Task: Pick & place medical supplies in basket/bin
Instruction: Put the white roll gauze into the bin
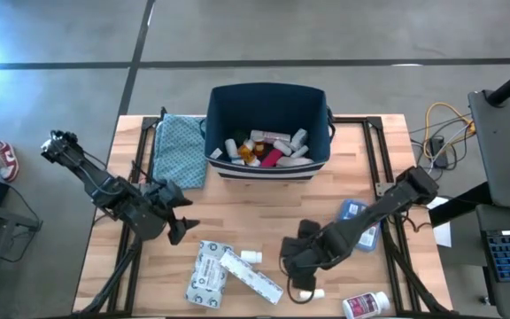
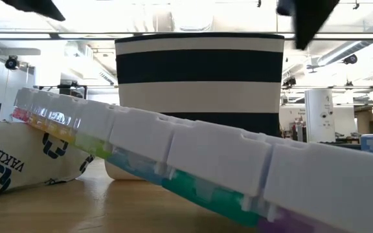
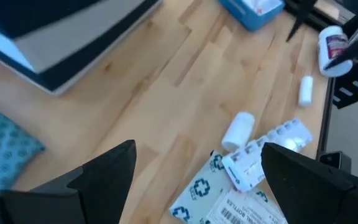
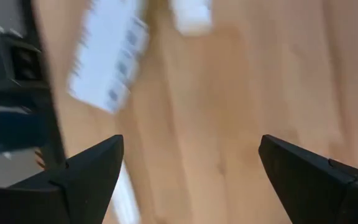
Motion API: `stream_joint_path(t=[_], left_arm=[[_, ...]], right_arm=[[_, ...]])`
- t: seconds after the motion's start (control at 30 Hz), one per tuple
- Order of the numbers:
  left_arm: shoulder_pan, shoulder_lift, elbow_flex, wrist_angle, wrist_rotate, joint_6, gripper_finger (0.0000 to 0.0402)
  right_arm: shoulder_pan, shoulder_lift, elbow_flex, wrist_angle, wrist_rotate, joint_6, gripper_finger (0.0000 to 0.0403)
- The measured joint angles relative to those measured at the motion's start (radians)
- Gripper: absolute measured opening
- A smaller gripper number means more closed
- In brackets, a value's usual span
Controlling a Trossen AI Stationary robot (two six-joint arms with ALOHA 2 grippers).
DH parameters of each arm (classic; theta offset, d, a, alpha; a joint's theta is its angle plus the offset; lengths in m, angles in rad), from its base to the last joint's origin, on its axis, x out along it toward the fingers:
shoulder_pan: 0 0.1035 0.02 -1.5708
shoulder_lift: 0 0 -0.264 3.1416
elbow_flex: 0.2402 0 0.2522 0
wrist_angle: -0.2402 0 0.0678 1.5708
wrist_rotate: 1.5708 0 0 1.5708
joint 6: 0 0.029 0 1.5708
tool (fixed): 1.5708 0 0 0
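The navy bin with white stripes stands at the table's far middle and holds several supplies, among them white bottles, a red tube and an orange vial. On the near part of the table lie a white carton, a long white pill organiser, a small white bottle, a small vial, a red-labelled white bottle and a blue packet. My left gripper hangs open to the left of the carton. My right gripper is open just right of the organiser, over bare wood.
A folded teal patterned cloth lies left of the bin. In the low view the organiser leans across the carton in front of the bin. Bare wood lies between the bin and the near items. Cables and a laptop sit off the table's right side.
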Motion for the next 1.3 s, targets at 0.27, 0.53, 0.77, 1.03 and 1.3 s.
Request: stream_joint_path(t=[0.27,0.53,0.77,1.03,1.3], left_arm=[[-0.005,0.006,-0.095,0.109,0.130,-0.012,0.0324],[-0.014,0.010,-0.129,0.163,0.179,-0.034,0.0324],[-0.014,0.010,-0.129,0.163,0.177,-0.034,0.0324],[-0.014,0.010,-0.129,0.163,0.175,-0.034,0.0324],[-0.014,0.010,-0.129,0.163,0.175,-0.037,0.0324]], right_arm=[[0.029,0.052,-0.100,0.189,-0.061,-0.203,0.0361],[0.121,0.108,-0.125,0.187,-0.180,-0.115,0.0361],[0.197,0.167,-0.118,0.210,-0.183,-0.059,0.0361],[0.213,0.234,-0.119,0.209,-0.131,0.094,0.0332],[0.213,0.252,-0.116,0.192,-0.112,0.113,0.0247]])
